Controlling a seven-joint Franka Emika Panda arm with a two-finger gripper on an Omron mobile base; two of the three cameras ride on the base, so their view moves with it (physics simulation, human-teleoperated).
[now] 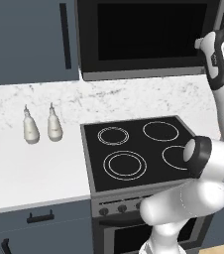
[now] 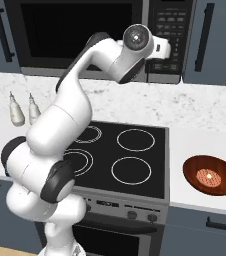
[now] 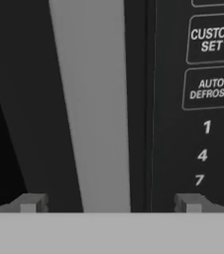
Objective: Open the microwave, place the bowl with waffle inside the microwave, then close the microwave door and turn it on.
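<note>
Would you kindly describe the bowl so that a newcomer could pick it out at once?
Start at the black stovetop below the microwave. On the white counter just to its right sits the bowl, alone near the front edge. It is round, shallow and reddish-brown with a pale waffle inside, unlike the two white bottles standing left of the stovetop.

A black stovetop (image 1: 139, 151) with four white rings sits in the white worktop (image 1: 29, 171). Knobs (image 2: 131, 215) run along its front, and the oven (image 1: 134, 238) is below. Two white bottles (image 1: 42, 126) stand side by side left of the stovetop, near the speckled wall (image 1: 124, 96). Blue-grey cabinets (image 1: 29, 39) with dark handles hang above.
</note>
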